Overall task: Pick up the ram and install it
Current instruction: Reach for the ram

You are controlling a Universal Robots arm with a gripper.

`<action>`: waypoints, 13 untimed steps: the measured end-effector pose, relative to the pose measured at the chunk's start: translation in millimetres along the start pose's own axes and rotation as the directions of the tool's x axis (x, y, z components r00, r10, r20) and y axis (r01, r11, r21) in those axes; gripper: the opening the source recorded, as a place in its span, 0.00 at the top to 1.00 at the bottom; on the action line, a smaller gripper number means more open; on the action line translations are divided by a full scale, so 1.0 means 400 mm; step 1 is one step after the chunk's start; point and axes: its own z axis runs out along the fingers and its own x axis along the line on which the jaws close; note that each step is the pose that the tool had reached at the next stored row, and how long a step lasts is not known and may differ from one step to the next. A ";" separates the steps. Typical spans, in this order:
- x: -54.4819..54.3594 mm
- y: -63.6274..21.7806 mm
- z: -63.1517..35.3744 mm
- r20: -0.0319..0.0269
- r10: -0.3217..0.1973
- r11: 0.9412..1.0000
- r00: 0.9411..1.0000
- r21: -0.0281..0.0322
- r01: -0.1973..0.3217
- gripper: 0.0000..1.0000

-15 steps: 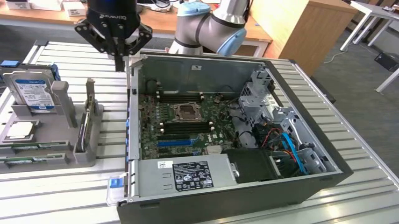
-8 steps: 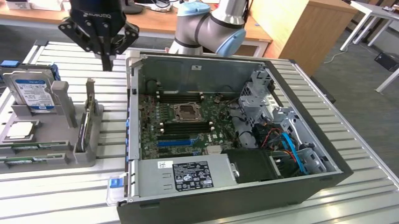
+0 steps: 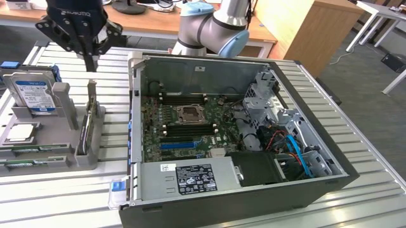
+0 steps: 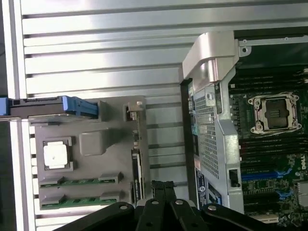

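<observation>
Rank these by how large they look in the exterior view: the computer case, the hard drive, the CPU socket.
1. computer case, by far the largest
2. hard drive
3. CPU socket, clearly smaller than the drive

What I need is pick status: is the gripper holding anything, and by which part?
Nothing. The gripper is shut and empty, above the grey holder.

Gripper (image 4: 163, 185) with black fingers pressed together, above slatted aluminium table (image 4: 106, 57), near narrow board on edge (image 4: 136, 172) in grey fixture tray (image 4: 115, 120). In same tray: square processor chip (image 4: 55, 155), first green ram stick (image 4: 79, 182) and second green ram stick (image 4: 79, 198) standing on edge, side by side. Blue-ended drive (image 4: 67, 107) at tray's edge. Beside tray, open computer case (image 4: 211, 62) with motherboard: empty processor socket (image 4: 275, 113), black memory slots (image 4: 269, 79), blue slot connectors (image 4: 262, 175).
</observation>
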 end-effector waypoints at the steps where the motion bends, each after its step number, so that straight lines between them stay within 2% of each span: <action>1: 0.010 -0.001 0.000 0.000 0.000 1.000 1.000 0.000 0.000 0.89; 13: 0.121 -0.012 -0.001 0.000 0.003 1.000 1.000 0.000 -0.003 0.89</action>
